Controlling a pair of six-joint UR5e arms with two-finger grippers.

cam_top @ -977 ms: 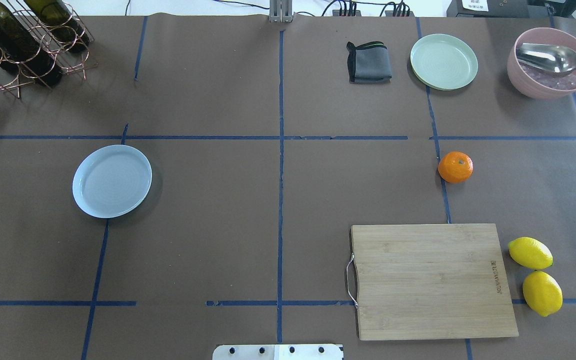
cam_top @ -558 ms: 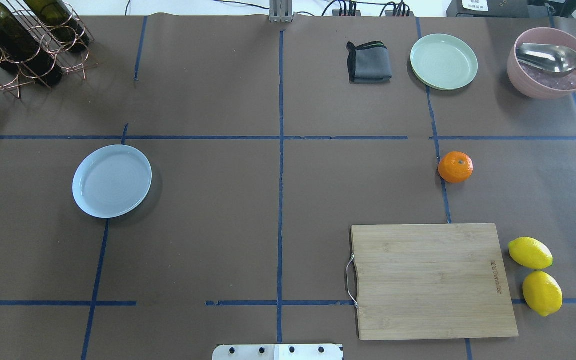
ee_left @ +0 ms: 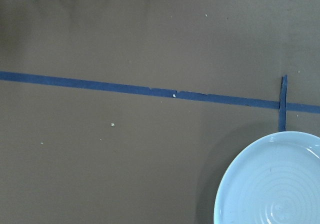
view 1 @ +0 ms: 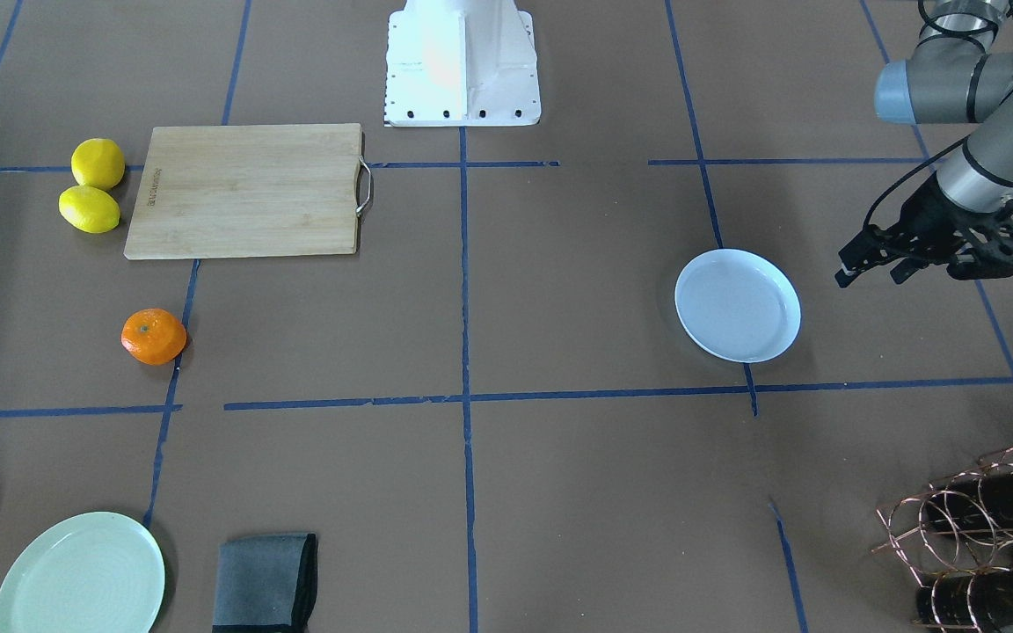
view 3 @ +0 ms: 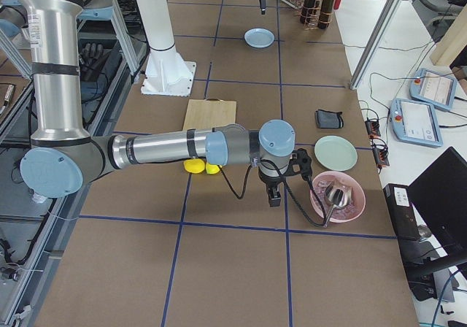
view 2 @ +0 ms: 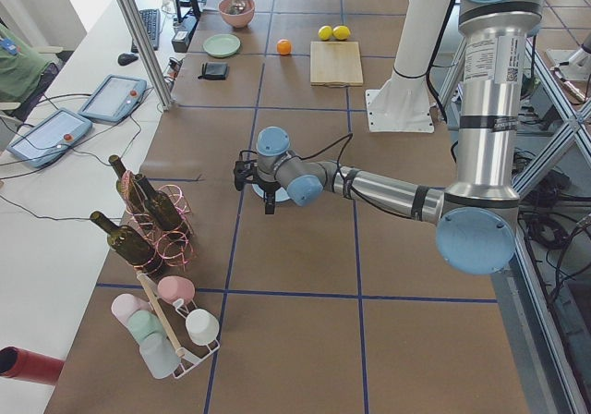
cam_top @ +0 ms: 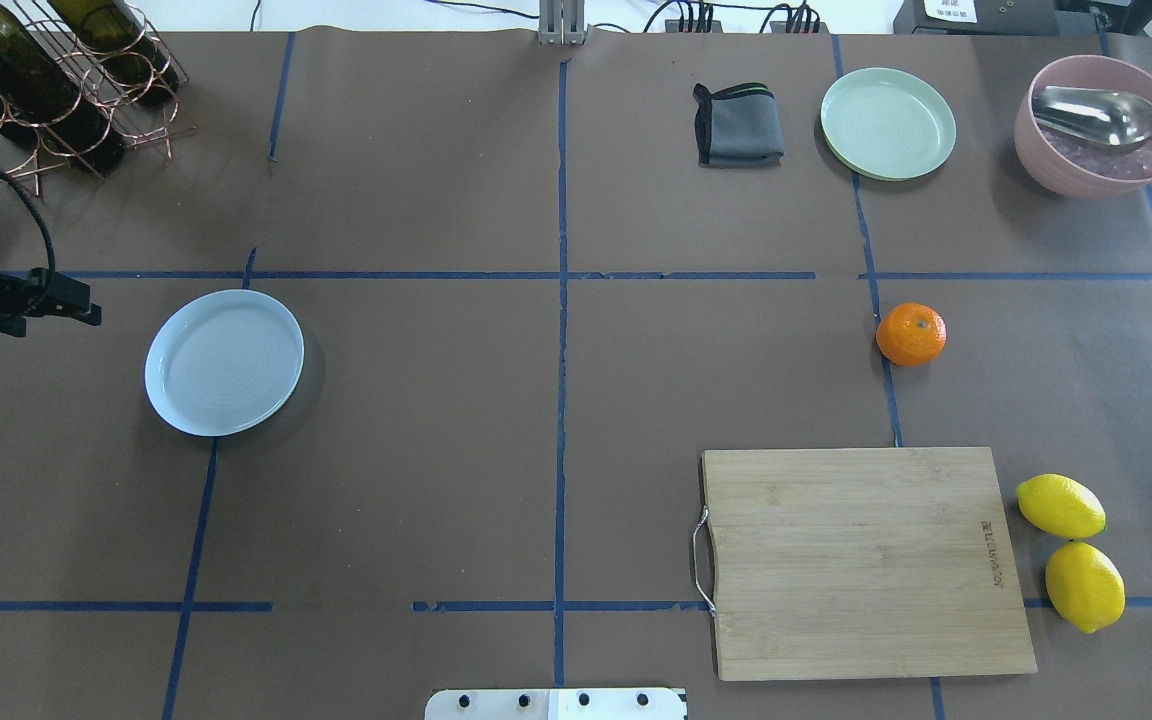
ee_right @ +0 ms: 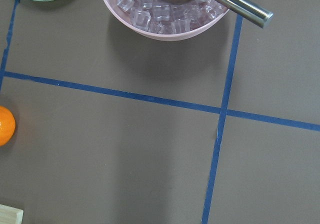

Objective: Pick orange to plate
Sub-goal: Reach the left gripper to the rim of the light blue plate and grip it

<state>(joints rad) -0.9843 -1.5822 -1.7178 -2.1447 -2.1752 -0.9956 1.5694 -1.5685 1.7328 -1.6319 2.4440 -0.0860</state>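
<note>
The left gripper [cam_top: 93,305] has swung in beside the plate [cam_top: 224,362], fingers seemingly apart, yet the orange [cam_top: 911,334] sits untouched well across the table, nearer the right gripper [view 3: 274,198], whose fingers are open, so the pick is not yet begun.

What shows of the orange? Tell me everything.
The orange is small, round and slightly flattened, with bright peel and a tiny dark stem dot facing up. It looks whole and unpeeled. It rests on the brown-papered table on the robot's right side, its edge over a blue tape line. It sits apart from the cutting board, which is nearer the robot, and far from the plate. Nothing else touches it.
</note>
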